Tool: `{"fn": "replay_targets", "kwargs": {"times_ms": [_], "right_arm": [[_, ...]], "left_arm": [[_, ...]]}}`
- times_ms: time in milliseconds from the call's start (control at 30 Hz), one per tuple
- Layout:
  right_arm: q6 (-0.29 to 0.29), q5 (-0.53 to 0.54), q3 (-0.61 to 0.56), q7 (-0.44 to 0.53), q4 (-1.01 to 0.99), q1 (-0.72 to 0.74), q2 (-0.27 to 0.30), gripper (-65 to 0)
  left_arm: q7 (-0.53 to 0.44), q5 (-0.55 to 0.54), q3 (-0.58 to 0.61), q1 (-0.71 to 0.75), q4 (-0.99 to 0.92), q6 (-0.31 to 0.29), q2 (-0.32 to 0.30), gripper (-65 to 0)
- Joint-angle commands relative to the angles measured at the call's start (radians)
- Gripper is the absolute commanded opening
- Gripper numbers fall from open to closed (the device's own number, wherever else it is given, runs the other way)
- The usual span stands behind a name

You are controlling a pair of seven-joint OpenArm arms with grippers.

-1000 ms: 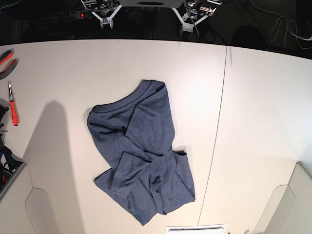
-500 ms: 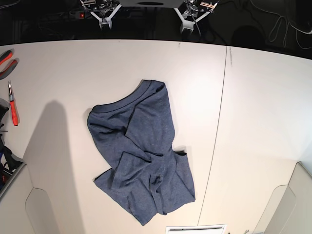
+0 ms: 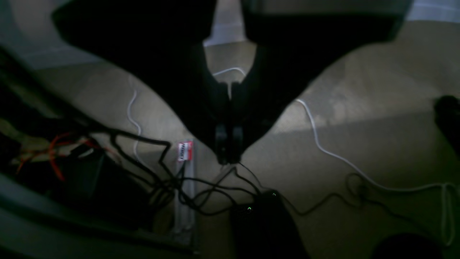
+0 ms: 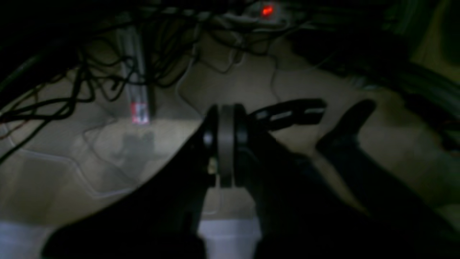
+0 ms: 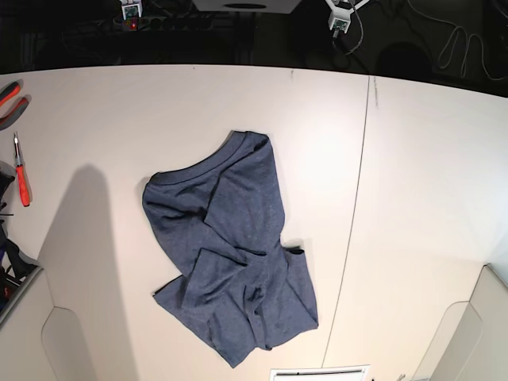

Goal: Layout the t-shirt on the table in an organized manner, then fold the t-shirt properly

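Shirt position: the t-shirt lies crumpled in the middle of the table, slightly toward the near edge, with the sleeve and collar end bunched at about 6 o'clock and the wide hem pointing to about 12 o'clock.
Shirt shape: folded over on itself with deep creases, no lettering showing (that side may be face down or tucked in).
How it will likely handle: judged light, soft and limp, not fragile; it should drape and slide easily on the smooth tabletop and will not hold a shape when lifted.
Where to take hold: probably the two hem corners at the far end or the shoulders beside the collar, pinching a single layer of cloth so the folds fall open.
Table edge, 9 o'clock: a red-handled screwdriver lies well apart from the shirt.
Right claw: jaws pressed together, holding nothing, hanging over the cable-strewn floor beyond the table's far edge.
Left claw: jaws closed with no gap, empty, also over the floor and cables beyond the far edge, touching nothing.
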Motion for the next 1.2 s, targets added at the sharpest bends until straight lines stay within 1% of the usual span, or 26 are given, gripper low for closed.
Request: {"fn": "replay_targets", "kwargs": {"times_ms": [0,100,200,333,533,700,833,933,1033,1167], "right_arm": [[-0.018,0.001,0.001,0.009,0.053,-0.036,0.017,-65.0],[-0.084,0.001,0.001,0.009,0.195,-0.121,0.053,-65.0],[-0.124,-0.009,0.001,0.009,0.337,-0.206,0.085,-65.0],[-0.126,-0.072,0.001,0.009,0.523,-0.316,0.112,-65.0],[-0.133,-0.158,0.010,0.009,0.790,-0.477,0.113,-65.0],[-0.196,-0.229,0.010,0.009,0.993,-0.556,0.113,-65.0],[-0.212,-0.283,0.010,0.009,1.108,-0.568,0.113,-65.0],[-0.211,-0.301,0.010,0.009,1.171,-0.542,0.113,-65.0],[-0.211,-0.301,0.010,0.009,1.194,-0.461,0.113,-65.0],[-0.211,-0.301,0.010,0.008,1.190,-0.324,0.113,-65.0]], "left_arm": [[-0.001,-0.002,0.000,0.034,0.051,-0.002,-0.018,-65.0],[0.008,-0.002,0.000,0.129,0.200,-0.002,-0.056,-65.0],[0.013,-0.002,-0.001,0.226,0.358,-0.001,-0.104,-65.0],[0.060,-0.005,-0.001,0.367,0.575,-0.001,-0.169,-65.0],[0.097,-0.005,0.000,0.576,0.895,-0.001,-0.250,-65.0],[0.148,-0.005,0.000,0.693,1.149,-0.002,-0.314,-65.0],[0.220,-0.003,-0.001,0.714,1.315,-0.001,-0.343,-65.0],[0.232,0.015,-0.023,0.700,1.394,0.003,-0.343,-65.0],[0.231,0.015,-0.065,0.646,1.430,0.003,-0.342,-65.0],[0.232,0.014,-0.134,0.512,1.428,0.003,-0.338,-65.0]]}}
